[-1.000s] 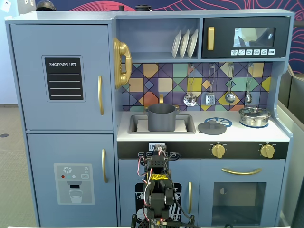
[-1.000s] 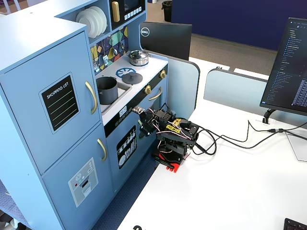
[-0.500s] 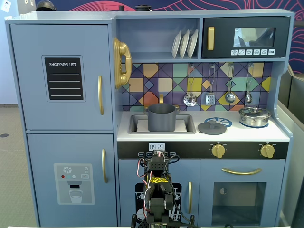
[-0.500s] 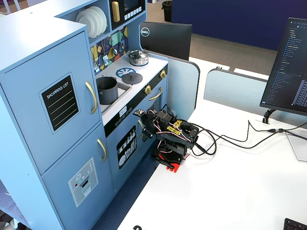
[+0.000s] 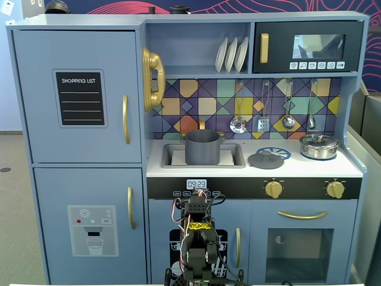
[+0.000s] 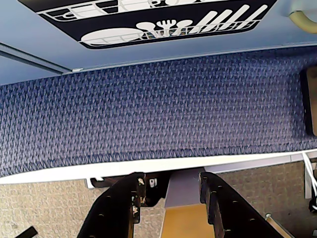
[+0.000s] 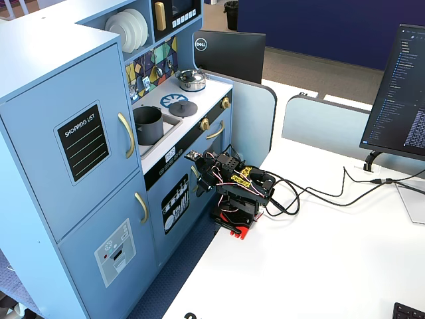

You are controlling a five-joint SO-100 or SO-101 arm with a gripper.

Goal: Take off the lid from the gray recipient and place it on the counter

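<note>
Looking done already: lid (image 5: 266, 159) sits flat on the counter (image 5: 351, 168) beside the open gray pot (image 5: 203, 147) in the sink, end effector (image 6: 170, 191) folded low, part open and empty, so any stray reach could knock the lid off.

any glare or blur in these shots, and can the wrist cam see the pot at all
In a fixed view, window glare sits on the microwave door and the silver pot; the lid and gray pot are sharp. The wrist view shows carpet, the lower cabinet front and the gripper, no pot. The angled fixed view is bright and clear.
</note>
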